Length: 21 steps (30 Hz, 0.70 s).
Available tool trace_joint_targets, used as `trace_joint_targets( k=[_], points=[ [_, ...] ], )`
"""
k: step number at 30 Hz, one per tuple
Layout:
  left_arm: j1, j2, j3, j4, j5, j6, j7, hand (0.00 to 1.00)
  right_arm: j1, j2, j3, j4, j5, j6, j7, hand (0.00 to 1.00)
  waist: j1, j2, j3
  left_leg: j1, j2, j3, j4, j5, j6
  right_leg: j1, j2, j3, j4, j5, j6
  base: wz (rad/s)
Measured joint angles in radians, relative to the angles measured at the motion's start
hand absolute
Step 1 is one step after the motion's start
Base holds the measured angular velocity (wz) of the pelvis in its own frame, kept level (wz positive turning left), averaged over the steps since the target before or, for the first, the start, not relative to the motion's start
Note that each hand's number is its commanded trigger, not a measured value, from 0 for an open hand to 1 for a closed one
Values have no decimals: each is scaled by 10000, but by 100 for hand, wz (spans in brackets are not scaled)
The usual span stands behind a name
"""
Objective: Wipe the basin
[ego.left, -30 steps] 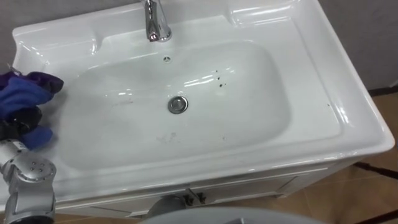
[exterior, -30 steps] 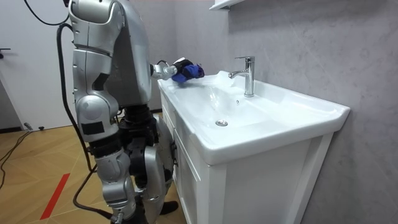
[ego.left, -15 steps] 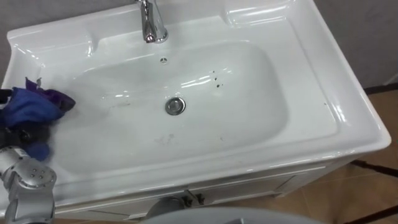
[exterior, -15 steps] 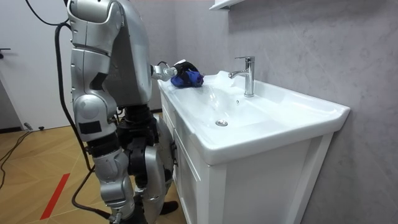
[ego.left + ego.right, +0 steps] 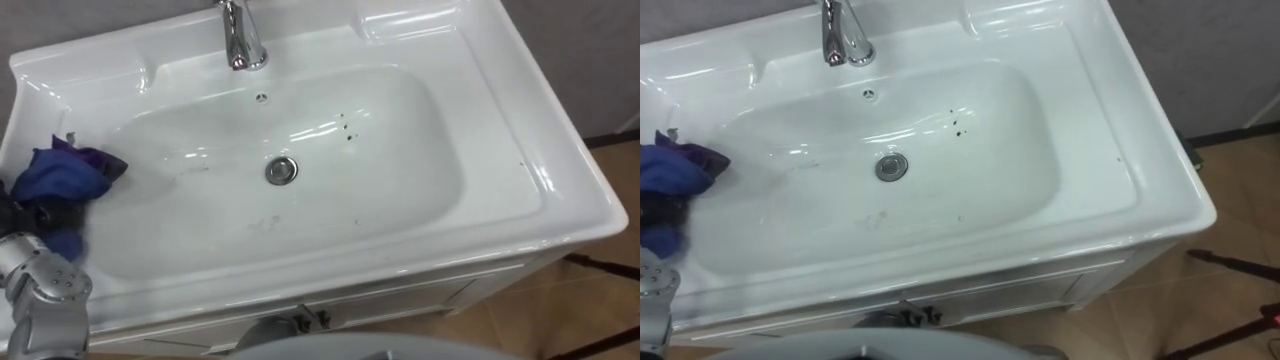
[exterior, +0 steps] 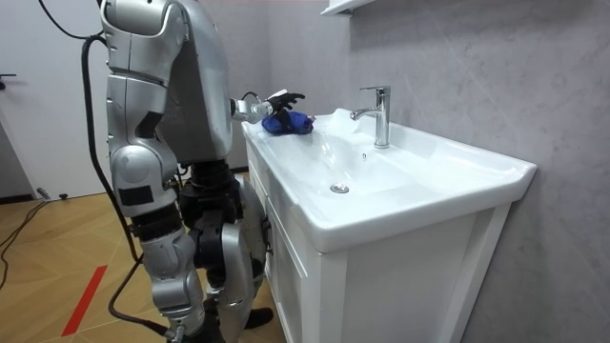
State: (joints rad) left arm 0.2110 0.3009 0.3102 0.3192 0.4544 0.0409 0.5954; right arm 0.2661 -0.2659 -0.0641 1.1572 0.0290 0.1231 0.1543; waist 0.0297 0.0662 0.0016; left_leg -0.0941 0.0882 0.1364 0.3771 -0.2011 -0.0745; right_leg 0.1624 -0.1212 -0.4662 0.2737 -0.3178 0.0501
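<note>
The robot stands close in front of a white basin that sits on a white cabinet, with its left arm reaching over the basin's left end. The blue cloth, with a purple part on its far side, lies bunched on the left ledge of the basin, just where the ledge goes down into the bowl. The left hand is at the cloth. In the room view its dark fingers stretch out straight above the cloth and do not curl around it, so the hand looks open. The chrome faucet stands at the back rim, in the middle. The round drain is at the bottom of the bowl, well apart from the cloth. Some small dark specks sit on the bowl's far slope, to the right of the drain.
</note>
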Motion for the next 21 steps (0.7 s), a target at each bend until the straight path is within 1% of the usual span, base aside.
trace_joint_targets(
  k=[1, 5, 6, 7, 10, 11, 12, 13, 15, 18, 19, 20, 21],
  points=[
    [0, 0, 0, -2, 0, 0, 6, 0, 0, -1, -2, 0, 12, -3, -6, 0, 5, -26, -21, 5, 0, 0, 0, 4, 6, 0, 0, -1, 1, 4, -2, 0],
    [-1, 0, 0, -3, 3, -66, 36, 0, -3, -2, -1, 11, 15, -18, -45, 0, 6, -32, -23, 32, -1, -1, -1, 11, 18, 31, 0, -7, -6, 35, 2, 0],
    [-2, 0, 0, -3, 8, -109, 41, 0, -3, -2, 0, 23, 15, -26, -70, 0, -1, -74, 6, 66, -2, -3, -3, 12, 19, 64, 0, -6, -14, 47, 9, 0],
    [-6, 0, 1, -12, 9, -174, 42, 0, -6, 6, -3, 50, 5, -34, -88, 0, -6, -60, 57, 110, -4, -7, -5, 13, 19, 117, 3, -6, -33, 50, 11, 0],
    [-32, 0, 12, -139, 92, -225, 58, 0, -15, 12, -13, 63, 4, -68, -94, 0, -26, -65, 54, 97, -4, -31, 22, 20, 29, 117, 8, -11, -44, 50, 11, 0],
    [-37, 0, 12, -277, 164, -270, 143, 0, -12, 11, -14, 84, 3, -130, -101, 0, -20, -87, 54, 85, -4, -30, 36, 25, 38, 104, 1, -7, -89, 48, 10, 0],
    [-41, 1, 22, -426, 177, -315, 291, 0, -22, 11, -11, 84, 10, -153, -107, 0, 19, -55, 34, 81, -4, -15, 41, 30, 45, 108, 4, 12, -142, 48, 9, 0],
    [-51, 1, 56, -667, 177, -369, 376, 0, -19, 23, -4, 84, 9, -210, -120, 0, 18, -95, 22, 74, -9, -15, 44, 37, 56, 107, 2, 8, -154, 49, 11, 0],
    [-61, 1, 116, -1040, 178, -492, 661, 0, -12, 43, 3, 84, 5, -238, -143, 0, 33, -90, 5, 76, -15, -15, 36, 39, 60, 108, 2, 15, -156, 52, 18, 0],
    [-94, 1, 238, -1354, 179, -740, 1141, 0, -22, 42, 2, 89, 10, -302, -242, 0, 30, -109, 3, 85, -21, -14, 16, 40, 61, 108, 4, 22, -163, 53, 19, 0],
    [-94, 1, 304, -1462, 174, -818, 1244, 0, -10, 42, 2, 104, 9, -369, -262, 0, 33, -155, 27, 83, -21, -15, 11, 40, 61, 106, 7, 21, -168, 53, 20, 0],
    [-94, 1, 346, -1500, 174, -861, 1308, 0, -9, 42, 1, 104, 7, -378, -263, 0, 33, -112, 8, 82, -21, -15, 11, 40, 61, 106, 9, 21, -176, 53, 20, 0],
    [-94, 1, 419, -1601, 171, -899, 1452, 0, -8, 42, 0, 102, 12, -381, -268, 0, 33, -146, 24, 80, -23, -15, 10, 40, 61, 105, 9, 21, -188, 53, 20, 0]
  ],
)
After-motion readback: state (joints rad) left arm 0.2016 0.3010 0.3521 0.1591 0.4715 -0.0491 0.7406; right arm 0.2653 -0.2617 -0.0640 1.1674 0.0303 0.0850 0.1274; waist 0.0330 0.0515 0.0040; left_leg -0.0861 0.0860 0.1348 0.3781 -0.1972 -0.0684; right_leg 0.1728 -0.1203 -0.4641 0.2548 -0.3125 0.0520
